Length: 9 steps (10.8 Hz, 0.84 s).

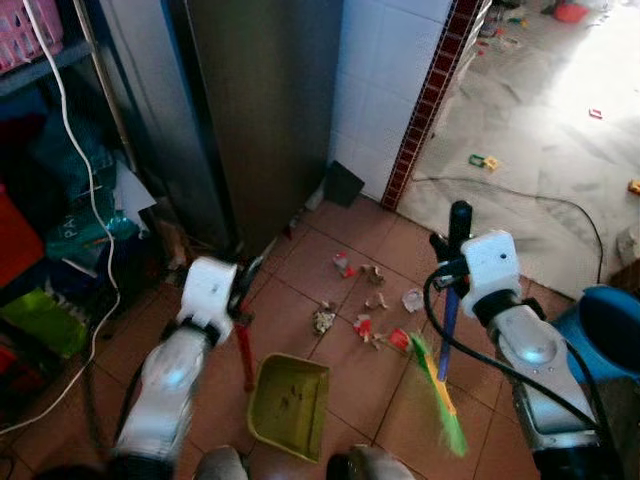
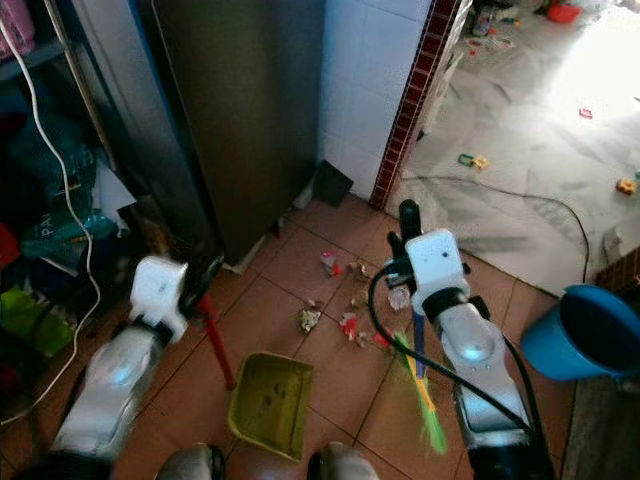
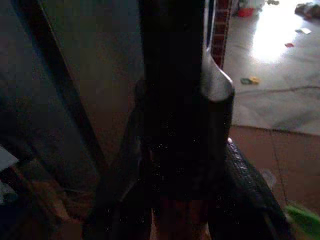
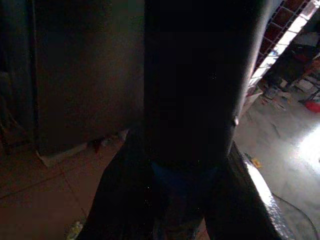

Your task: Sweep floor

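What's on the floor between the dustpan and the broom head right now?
In the left eye view, bare tile separates the dustpan from the broom head; the litter lies beyond them.

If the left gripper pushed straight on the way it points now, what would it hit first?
Likely the tall steel cabinet ahead of the left gripper, which is shut on the dustpan's red handle; depth is uncertain.

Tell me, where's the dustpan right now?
The dustpan sits on the tiled floor between the two arms, just short of the litter, its red handle in the left gripper.
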Tool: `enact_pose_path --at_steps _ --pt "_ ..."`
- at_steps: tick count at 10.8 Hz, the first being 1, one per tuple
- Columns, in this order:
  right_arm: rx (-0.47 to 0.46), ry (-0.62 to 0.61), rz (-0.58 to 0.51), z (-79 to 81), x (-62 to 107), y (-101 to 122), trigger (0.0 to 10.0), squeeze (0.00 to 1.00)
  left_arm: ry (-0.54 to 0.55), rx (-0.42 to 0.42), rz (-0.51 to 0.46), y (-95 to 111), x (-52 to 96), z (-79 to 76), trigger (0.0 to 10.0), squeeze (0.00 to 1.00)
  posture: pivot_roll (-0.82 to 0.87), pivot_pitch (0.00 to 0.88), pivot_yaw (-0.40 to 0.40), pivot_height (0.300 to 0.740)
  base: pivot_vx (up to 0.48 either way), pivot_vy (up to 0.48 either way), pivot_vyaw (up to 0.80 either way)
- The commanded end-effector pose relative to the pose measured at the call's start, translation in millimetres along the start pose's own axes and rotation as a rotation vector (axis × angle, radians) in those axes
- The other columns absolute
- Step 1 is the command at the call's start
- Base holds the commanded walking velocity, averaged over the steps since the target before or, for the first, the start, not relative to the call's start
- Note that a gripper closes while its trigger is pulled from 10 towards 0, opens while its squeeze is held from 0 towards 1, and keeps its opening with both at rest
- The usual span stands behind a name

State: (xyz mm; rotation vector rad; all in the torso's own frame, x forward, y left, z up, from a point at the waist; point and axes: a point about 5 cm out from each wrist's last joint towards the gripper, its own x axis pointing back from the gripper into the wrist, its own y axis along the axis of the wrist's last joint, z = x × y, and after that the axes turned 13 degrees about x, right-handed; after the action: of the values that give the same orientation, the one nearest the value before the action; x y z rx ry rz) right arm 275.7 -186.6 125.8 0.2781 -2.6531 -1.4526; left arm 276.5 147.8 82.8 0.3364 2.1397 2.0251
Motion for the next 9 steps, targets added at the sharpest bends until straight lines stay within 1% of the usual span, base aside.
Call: enact_pose_path --at_steps 1,2,3,5,6,9 --pt "0.058 -0.047 -0.03 -11.7 -0.6 6 10.0 0.0 0.016 -0.042 -0.042 8 -2.1 4.1 0.0 0.0 -0.07 0.061 -0.066 0.74 0.0 0.0 0.0" --pt "0.068 -0.078 -0.021 -15.4 -0.2 4 10.0 0.0 0.044 -0.033 -0.078 13 -12.6 4.1 0.0 0.0 -0.07 0.058 -0.053 0.74 0.0 0.0 0.0" --pt "0.069 -0.097 -0.024 -15.9 0.1 5 10.0 0.0 0.098 -0.014 -0.133 20 -21.1 6.2 0.0 0.0 -0.08 0.057 -0.044 0.74 0.0 0.0 0.0" --pt "0.069 -0.101 -0.025 -15.6 1.4 5 10.0 0.0 0.146 0.008 -0.181 22 -24.2 8.5 0.0 0.0 -0.08 0.061 -0.042 0.74 0.0 0.0 0.0" --pt "0.072 -0.107 -0.023 -16.7 2.0 5 10.0 0.0 0.179 0.06 -0.218 22 -26.6 8.4 0.0 0.0 -0.09 0.064 -0.042 0.74 0.0 0.0 0.0" --pt "0.078 -0.113 -0.02 -17.1 2.9 4 10.0 0.0 0.169 0.165 -0.204 10 -32.7 -5.9 0.0 0.0 -0.09 0.066 -0.045 0.74 0.0 0.0 0.0"
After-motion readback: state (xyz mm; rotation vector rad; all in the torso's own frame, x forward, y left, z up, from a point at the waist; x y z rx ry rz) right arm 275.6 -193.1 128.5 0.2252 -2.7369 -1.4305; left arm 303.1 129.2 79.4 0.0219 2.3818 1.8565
